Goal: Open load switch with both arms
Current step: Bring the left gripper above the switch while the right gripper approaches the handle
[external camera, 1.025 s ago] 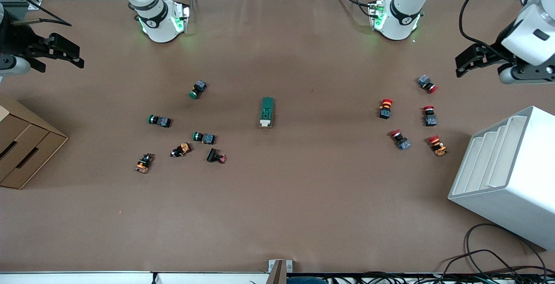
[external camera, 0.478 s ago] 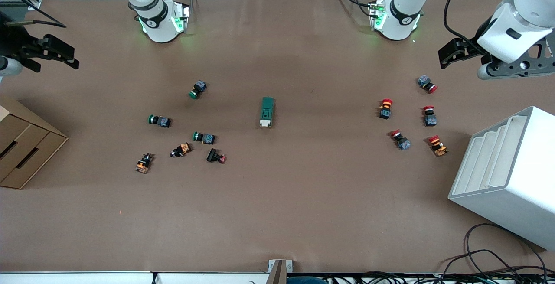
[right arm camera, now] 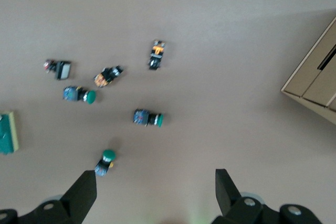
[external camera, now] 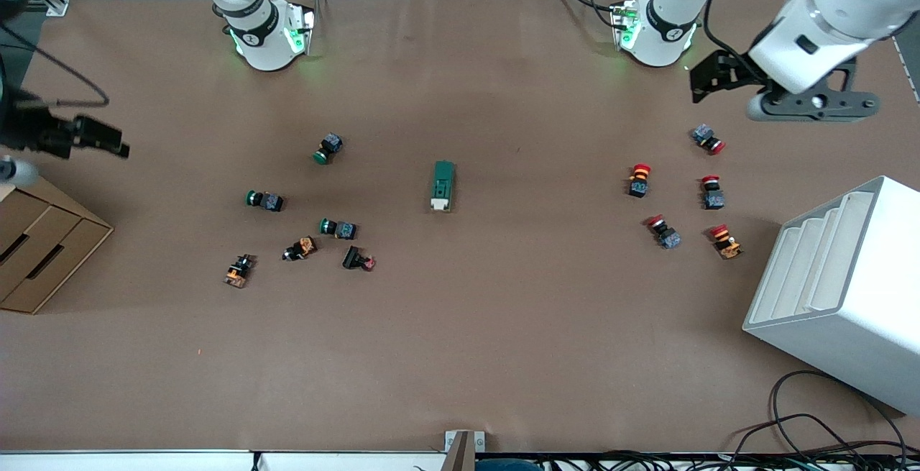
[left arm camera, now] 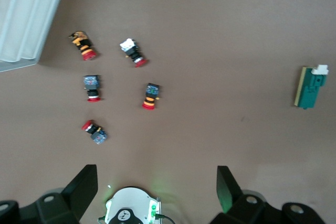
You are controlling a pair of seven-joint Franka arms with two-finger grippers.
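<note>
Moving over the bench [external camera: 460, 356] with the load switch [external camera: 443, 185] untouched: left gripper [external camera: 708, 77], right gripper [external camera: 108, 142] (jaws released, nothing held).

I see even, soft overhead light on the brown surface [external camera: 460, 327], faint shadows under the small parts, green glow at both arm bases [external camera: 269, 43], no glare, front view crisp, right wrist view smeared with motion blur past its fingers [right arm camera: 84, 192], left wrist view sharper

Two white jointed arms [external camera: 819, 3] with black bands, green-lit bases [external camera: 269, 36], black cables and black pincers [external camera: 701, 83].
</note>
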